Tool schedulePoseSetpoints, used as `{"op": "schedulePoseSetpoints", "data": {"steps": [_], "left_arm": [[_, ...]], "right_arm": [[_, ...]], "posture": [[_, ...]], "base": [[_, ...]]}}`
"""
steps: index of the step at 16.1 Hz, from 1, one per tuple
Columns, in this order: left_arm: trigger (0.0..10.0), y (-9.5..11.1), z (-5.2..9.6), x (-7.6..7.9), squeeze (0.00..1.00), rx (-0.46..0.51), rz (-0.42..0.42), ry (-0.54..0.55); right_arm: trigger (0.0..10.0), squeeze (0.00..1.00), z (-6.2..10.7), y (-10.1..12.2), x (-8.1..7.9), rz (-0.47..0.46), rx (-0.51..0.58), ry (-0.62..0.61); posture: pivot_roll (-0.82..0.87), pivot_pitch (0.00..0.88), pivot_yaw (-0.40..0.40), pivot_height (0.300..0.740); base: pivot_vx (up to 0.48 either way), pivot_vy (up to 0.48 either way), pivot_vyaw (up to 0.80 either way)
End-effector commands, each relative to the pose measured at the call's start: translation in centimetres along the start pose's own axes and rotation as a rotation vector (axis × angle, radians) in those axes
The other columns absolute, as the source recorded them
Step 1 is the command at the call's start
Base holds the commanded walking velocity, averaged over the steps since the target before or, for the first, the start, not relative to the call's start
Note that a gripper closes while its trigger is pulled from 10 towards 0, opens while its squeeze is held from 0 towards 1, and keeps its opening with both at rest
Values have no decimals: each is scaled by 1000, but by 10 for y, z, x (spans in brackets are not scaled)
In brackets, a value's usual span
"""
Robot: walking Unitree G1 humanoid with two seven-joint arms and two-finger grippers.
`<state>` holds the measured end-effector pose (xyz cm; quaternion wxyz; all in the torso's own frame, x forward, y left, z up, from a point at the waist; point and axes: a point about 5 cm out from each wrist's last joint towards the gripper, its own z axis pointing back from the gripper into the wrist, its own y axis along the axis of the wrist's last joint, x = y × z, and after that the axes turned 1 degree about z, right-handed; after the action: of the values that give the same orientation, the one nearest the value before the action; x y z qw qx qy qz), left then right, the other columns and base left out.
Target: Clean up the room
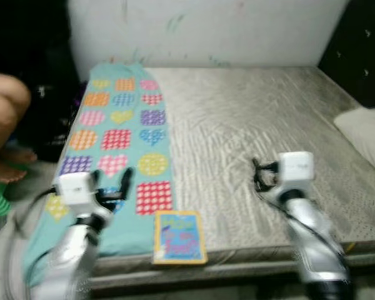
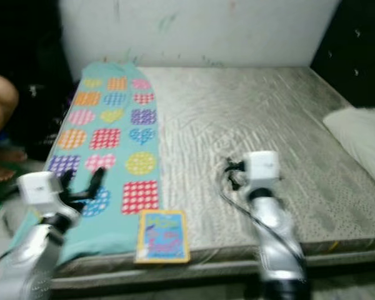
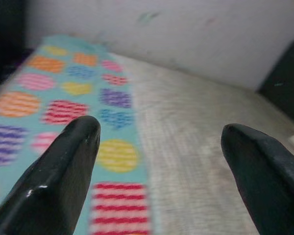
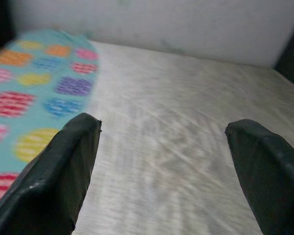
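Both silver arms reach forward over the near edge of a bed [image 1: 250, 125] covered in a grey sheet. Left gripper [image 1: 115, 184] hovers above a teal blanket [image 1: 122, 134] patterned with coloured hearts and circles, its jaws spread wide and empty. Right gripper [image 3: 159, 161] hangs over the bare sheet, jaws likewise apart and holding nothing. Between the arms, a blue and yellow book [image 1: 179, 237] lies flat at the mattress edge, just beside the blanket. At the right side rests a white pillow [image 1: 365, 128]. At the far left, a person's knee [image 1: 5, 106] shows.
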<state>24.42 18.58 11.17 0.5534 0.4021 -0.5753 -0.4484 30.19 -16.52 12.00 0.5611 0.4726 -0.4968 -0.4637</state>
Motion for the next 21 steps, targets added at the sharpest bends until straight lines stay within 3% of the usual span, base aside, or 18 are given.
{"op": "schedulePoseSetpoints", "data": {"steps": [1, 3, 9, 12, 17, 21], "left_arm": [[10000, 0, -2, 5, 0, -3, 1, -16], [10000, 1, -2, 5, 0, 6, -9, -5], [10000, 7, -4, -5, 0, 22, -74, 36], [10000, 14, -5, -14, 0, 55, -139, 46], [10000, 22, -3, -20, 0, 79, -132, 77], [10000, 10, 2, -17, 0, 43, -119, 73]], "right_arm": [[10000, 0, 1, 2, 10, 13, 6, -26], [10000, 0, 2, 1, 10, 15, 6, -28], [10000, 0, 0, 2, 10, 3, 6, -33], [10000, 0, -1, 5, 9, -6, 15, -30], [10000, 0, -5, 13, 7, 5, 47, -15], [10000, 0, -4, 11, 5, 10, 41, -3]], "posture": [[2, 50, -21, 740], [3, 49, -20, 740], [8, 52, -19, 740], [7, 60, -22, 740], [7, 79, -26, 740], [11, 77, -32, 740]], "base": [[0, 480, 0], [0, 480, 0], [0, 0, 0], [0, 0, -713], [0, 0, 0], [0, 0, 0]]}}
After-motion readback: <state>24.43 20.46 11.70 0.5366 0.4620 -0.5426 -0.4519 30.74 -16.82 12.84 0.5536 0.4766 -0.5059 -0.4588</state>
